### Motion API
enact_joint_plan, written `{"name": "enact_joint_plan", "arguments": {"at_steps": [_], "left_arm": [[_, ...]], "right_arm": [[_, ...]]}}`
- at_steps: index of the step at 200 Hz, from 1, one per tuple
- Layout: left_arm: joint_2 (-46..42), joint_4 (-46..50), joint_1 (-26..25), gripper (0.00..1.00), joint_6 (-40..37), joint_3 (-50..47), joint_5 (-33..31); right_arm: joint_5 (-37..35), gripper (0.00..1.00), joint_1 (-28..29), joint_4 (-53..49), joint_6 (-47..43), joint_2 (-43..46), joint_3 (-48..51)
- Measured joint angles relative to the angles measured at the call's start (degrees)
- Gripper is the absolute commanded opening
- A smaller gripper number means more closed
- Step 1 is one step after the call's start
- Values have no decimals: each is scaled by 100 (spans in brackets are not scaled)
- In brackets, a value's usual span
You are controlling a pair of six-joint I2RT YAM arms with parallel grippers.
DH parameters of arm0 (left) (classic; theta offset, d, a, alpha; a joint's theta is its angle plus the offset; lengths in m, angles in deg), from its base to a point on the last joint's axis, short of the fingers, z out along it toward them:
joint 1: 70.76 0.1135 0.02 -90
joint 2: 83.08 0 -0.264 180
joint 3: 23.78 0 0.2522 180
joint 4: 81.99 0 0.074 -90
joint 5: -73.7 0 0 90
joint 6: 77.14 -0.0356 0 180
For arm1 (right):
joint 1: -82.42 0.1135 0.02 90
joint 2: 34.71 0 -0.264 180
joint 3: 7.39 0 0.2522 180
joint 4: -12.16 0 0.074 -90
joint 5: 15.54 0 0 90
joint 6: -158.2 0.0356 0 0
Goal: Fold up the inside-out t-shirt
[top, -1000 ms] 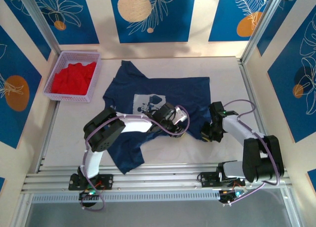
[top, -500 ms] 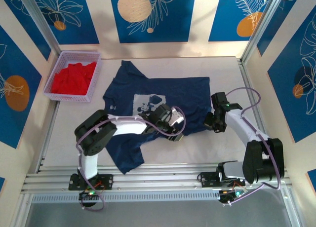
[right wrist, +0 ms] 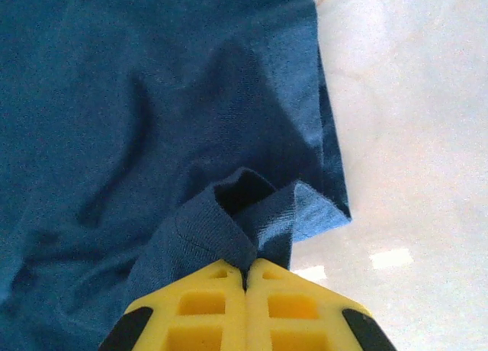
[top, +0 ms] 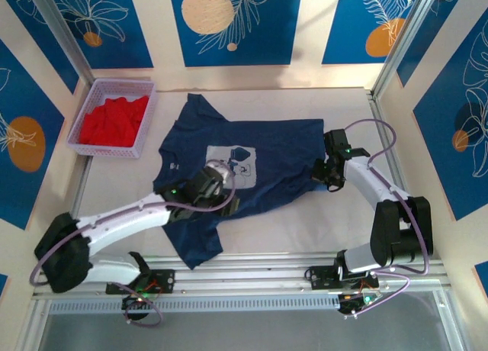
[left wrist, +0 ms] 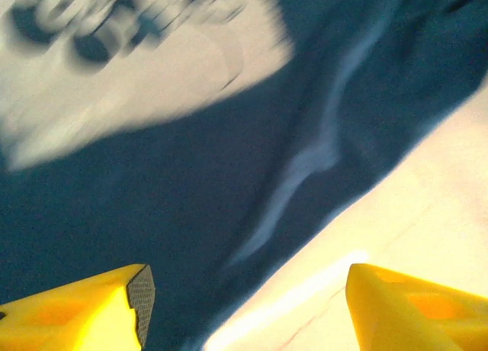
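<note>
The navy t-shirt (top: 267, 149) lies spread on the table, its pale print (top: 232, 162) facing up near the middle. My left gripper (top: 221, 192) hovers over the shirt's near edge, open, with nothing between its yellow fingers (left wrist: 84, 309); the shirt's hem (left wrist: 290, 191) and bare table pass under it. My right gripper (top: 322, 175) is shut on a bunched fold of the shirt's hem corner (right wrist: 252, 214) at the shirt's right edge, the yellow fingertips (right wrist: 213, 290) pressed together.
A lilac basket (top: 86, 120) holding a red garment (top: 114, 120) stands at the back left. Frame rails run along the near table edge (top: 244, 278). Bare table (top: 335, 221) lies in front of the shirt.
My left arm has swung left, its gripper sliding from the shirt's centre-right toward the print. My right gripper has moved farther back with the hem corner, drawing it along the shirt's right edge.
</note>
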Motion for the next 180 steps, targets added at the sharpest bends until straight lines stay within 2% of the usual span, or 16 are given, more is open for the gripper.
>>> {"name": "enact_joint_plan", "arguments": {"at_steps": [13,27,88,133,180], "left_arm": [[-210,352,210,67,201,-254,7],[-63,435,455,67,282,-291,94],[2282,-431,1110,67,127,789,811],[3711,-726,1209,67,-116,2297,1147],[5222,-492,1250,67,-481,4483,1390]], "right_arm": [[72,0,4,63,-44,0,0],[142,0,4,118,-76,0,0],[330,0,4,332,-103,-2,0],[326,0,-127,420,-98,-28,-4],[199,0,-426,535,-101,-428,-330]]}}
